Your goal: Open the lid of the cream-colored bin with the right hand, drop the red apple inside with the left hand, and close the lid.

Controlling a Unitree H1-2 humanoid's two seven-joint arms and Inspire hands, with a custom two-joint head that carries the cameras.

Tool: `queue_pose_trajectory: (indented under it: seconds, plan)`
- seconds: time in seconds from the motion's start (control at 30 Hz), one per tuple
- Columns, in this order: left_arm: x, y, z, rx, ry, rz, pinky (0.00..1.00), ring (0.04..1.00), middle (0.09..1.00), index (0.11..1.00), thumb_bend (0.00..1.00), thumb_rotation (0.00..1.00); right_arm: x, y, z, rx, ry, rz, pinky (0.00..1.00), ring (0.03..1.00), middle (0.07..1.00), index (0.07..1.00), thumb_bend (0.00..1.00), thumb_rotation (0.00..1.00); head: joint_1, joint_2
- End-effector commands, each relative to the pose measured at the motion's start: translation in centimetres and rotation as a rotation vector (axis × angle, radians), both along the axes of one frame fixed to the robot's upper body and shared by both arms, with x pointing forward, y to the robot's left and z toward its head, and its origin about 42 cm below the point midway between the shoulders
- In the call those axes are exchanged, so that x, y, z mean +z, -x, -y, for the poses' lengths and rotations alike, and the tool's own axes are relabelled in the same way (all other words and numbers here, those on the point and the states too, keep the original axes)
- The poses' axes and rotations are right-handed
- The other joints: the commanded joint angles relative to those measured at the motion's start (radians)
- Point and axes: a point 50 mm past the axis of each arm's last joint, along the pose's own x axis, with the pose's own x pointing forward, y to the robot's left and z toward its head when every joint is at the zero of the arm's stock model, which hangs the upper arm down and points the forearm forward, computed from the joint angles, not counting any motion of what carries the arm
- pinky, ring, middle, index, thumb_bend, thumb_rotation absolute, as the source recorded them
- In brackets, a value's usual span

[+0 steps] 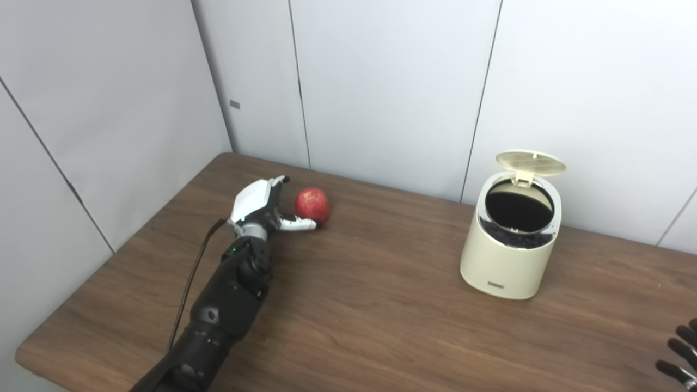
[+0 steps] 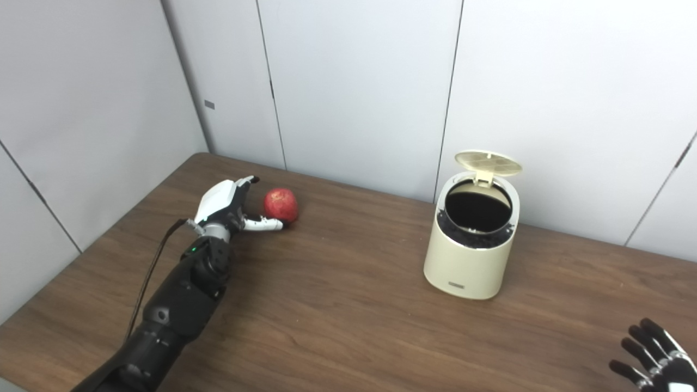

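The red apple [image 1: 312,204] lies on the wooden table [image 1: 359,305] at the back left. My left hand [image 1: 261,204] is open just left of it, thumb stretched under the apple's near side, fingers apart; I cannot tell whether it touches. The cream-colored bin [image 1: 509,239] stands at the right with its round lid [image 1: 530,163] tipped up and back, dark inside showing. My right hand [image 2: 653,354] is open with fingers spread, low at the table's front right corner, far from the bin.
Grey wall panels close the table in at the back and left. The left forearm [image 1: 228,294] lies across the table's front left. Bare wood stretches between the apple and the bin.
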Motion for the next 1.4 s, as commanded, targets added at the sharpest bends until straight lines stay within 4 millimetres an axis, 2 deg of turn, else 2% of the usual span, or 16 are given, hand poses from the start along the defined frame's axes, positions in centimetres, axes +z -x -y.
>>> queue_pose_trajectory:
  seconds: [0.0,0.07,0.17,0.27,0.33,0.47,0.6,0.87,1.07,1.37]
  plan:
    - [3.6,-1.6,-0.8,-0.004,-0.058,0.079,0.76,0.908,0.952,0.932,0.97,0.34,1.8,-0.2,-0.4,0.009,0.011,0.097,0.72,0.852,0.852,0.861,0.71,0.88,-0.006,0.002]
    - [3.8,-1.9,-0.8,-0.004,-0.049,0.071,0.76,0.908,0.947,0.928,0.96,0.33,1.9,-0.2,-0.5,0.016,0.005,0.098,0.73,0.856,0.854,0.869,0.71,0.88,-0.013,0.004]
    - [4.0,-2.2,-0.8,-0.010,-0.024,0.078,0.72,0.869,0.906,0.916,0.96,0.27,2.0,-0.1,-0.7,0.024,0.002,0.101,0.79,0.894,0.880,0.893,0.69,0.88,-0.023,0.004]
    - [4.2,-2.4,-0.8,-0.018,0.003,0.086,0.60,0.784,0.852,0.909,0.96,0.22,2.1,0.0,-0.9,0.027,-0.002,0.103,0.87,0.928,0.915,0.921,0.65,0.91,-0.026,0.005]
    - [4.3,-2.5,-0.8,-0.024,0.021,0.087,0.55,0.738,0.827,0.906,0.96,0.19,2.2,0.1,-1.0,0.026,-0.005,0.102,0.89,0.933,0.921,0.926,0.64,0.91,-0.025,0.005]
    - [4.7,-2.9,-0.5,-0.051,0.049,0.063,0.62,0.804,0.882,0.895,0.95,0.17,2.6,0.3,-1.2,0.031,-0.018,0.100,0.92,0.944,0.926,0.940,0.60,0.92,-0.025,0.006]
    - [5.2,-3.3,-0.2,-0.096,0.057,0.010,0.67,0.822,0.868,0.883,0.92,0.18,2.7,0.3,-1.4,0.030,-0.021,0.097,0.94,0.954,0.935,0.952,0.56,0.94,-0.028,0.008]
    - [5.7,-3.7,0.6,-0.142,0.092,-0.024,0.63,0.761,0.842,0.862,0.91,0.16,3.1,0.4,-1.9,0.018,-0.020,0.094,0.93,0.952,0.928,0.956,0.50,0.99,-0.042,0.012]
    - [5.7,-4.0,0.8,-0.158,0.083,-0.039,0.65,0.770,0.846,0.839,0.91,0.18,3.4,0.6,-2.1,0.016,-0.034,0.094,0.96,0.963,0.937,0.972,0.46,1.00,-0.049,0.013]
    - [5.5,-4.2,1.1,-0.181,0.078,-0.046,0.63,0.731,0.792,0.803,0.88,0.10,3.7,0.7,-2.5,0.014,-0.044,0.099,0.97,0.963,0.930,0.962,0.44,1.00,-0.055,0.016]
